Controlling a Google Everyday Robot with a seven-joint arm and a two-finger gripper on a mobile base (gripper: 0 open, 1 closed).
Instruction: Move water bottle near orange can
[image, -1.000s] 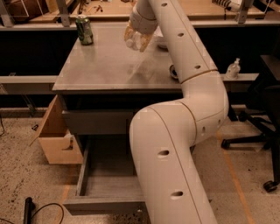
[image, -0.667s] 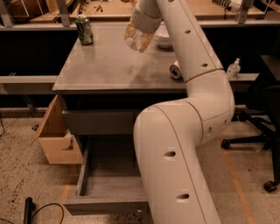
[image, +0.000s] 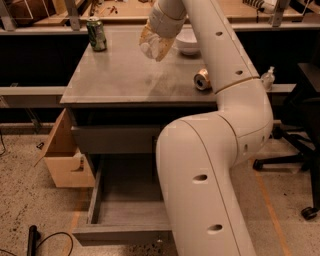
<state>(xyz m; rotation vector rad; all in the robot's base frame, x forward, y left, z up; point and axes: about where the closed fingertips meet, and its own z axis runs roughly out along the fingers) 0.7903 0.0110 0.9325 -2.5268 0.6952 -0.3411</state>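
My gripper (image: 156, 41) is over the back middle of the grey table (image: 125, 75) and is shut on the water bottle (image: 153, 46), a small clear bottle held tilted above the tabletop with its white cap pointing down-left. The fingers are in view below the wrist. The orange can (image: 202, 80) lies on its side near the table's right edge, silver top facing the camera, to the right of the bottle and nearer the front.
A dark green can (image: 96, 34) stands at the table's back left corner. A white bowl (image: 188, 43) sits behind the gripper. An open drawer (image: 125, 210) juts out below, with a cardboard box (image: 65, 160) at left and an office chair (image: 300, 140) at right.
The arm has swung a little to the right, and the held bottle has shifted slightly left. The cans and the bowl have not moved.
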